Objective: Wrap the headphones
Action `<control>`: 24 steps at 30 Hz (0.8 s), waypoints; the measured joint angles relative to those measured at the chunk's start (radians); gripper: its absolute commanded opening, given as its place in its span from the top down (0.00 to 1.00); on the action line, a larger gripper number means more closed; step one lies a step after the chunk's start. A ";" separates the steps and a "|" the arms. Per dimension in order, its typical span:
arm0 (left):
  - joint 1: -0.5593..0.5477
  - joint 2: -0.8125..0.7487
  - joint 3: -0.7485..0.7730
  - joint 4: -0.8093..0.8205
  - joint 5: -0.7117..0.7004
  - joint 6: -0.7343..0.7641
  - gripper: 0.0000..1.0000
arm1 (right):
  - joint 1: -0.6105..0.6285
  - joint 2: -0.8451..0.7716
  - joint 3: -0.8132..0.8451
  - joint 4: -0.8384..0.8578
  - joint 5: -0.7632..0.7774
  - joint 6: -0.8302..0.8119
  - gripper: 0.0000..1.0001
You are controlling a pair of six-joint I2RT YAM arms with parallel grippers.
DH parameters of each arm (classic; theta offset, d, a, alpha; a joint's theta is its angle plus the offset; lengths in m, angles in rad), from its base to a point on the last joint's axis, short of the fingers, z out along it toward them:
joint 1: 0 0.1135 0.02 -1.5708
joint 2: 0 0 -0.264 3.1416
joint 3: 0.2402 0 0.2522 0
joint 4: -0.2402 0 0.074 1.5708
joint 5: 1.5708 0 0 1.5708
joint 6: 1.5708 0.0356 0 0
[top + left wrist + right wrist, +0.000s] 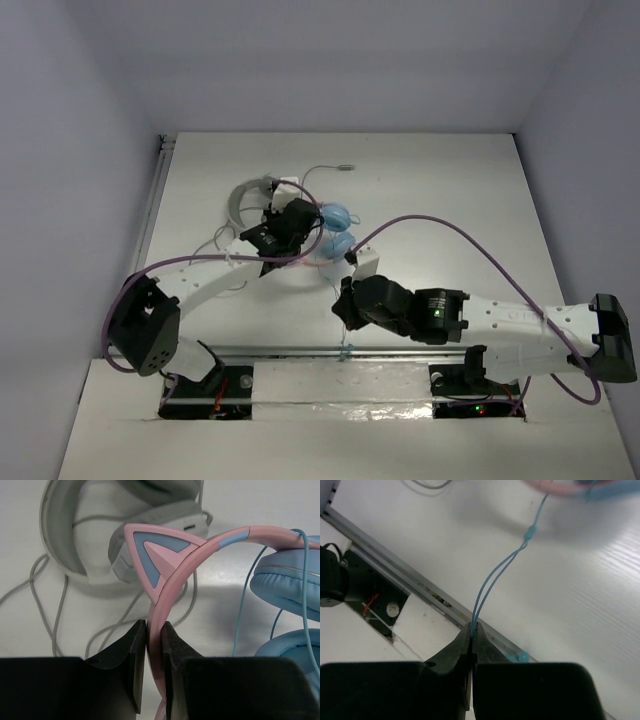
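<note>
The headphones have a pink cat-ear headband [160, 555] and light blue ear cups [290, 580]; they are held up above mid-table [338, 218]. My left gripper [153, 645] is shut on the pink headband just below the cat ear, and it sits over the headphones in the top view [283, 228]. My right gripper [472, 626] is shut on a doubled strand of the thin blue cable [502, 567], near the table's front edge [345, 308]. The cable runs taut from the jaws up to a small splitter [530, 531]. A blue cable end [518, 656] lies beside the jaws.
The larger white-grey headphones [100, 530] lie just behind the pink ones [250, 195], with their grey cable [60, 605] looped on the table and its plug further back [345, 167]. A metal rail [395, 565] runs along the table's near edge.
</note>
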 measured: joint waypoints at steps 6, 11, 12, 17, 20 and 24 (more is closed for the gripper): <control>-0.095 -0.079 -0.078 -0.077 -0.034 -0.037 1.00 | 0.000 -0.004 0.126 -0.183 0.113 -0.089 1.00; -0.191 -0.111 -0.080 -0.142 -0.037 -0.063 1.00 | -0.011 -0.003 0.193 -0.282 0.179 -0.167 1.00; -0.201 -0.113 -0.081 -0.156 -0.028 -0.064 1.00 | -0.018 -0.003 0.203 -0.298 0.188 -0.182 1.00; -0.217 -0.152 -0.102 -0.246 0.026 -0.061 1.00 | -0.053 -0.003 0.230 -0.360 0.230 -0.232 1.00; -0.217 -0.189 -0.103 -0.289 0.052 -0.040 1.00 | -0.070 -0.002 0.230 -0.384 0.247 -0.249 1.00; -0.217 -0.230 -0.099 -0.313 0.111 0.011 1.00 | -0.089 0.017 0.231 -0.394 0.285 -0.264 1.00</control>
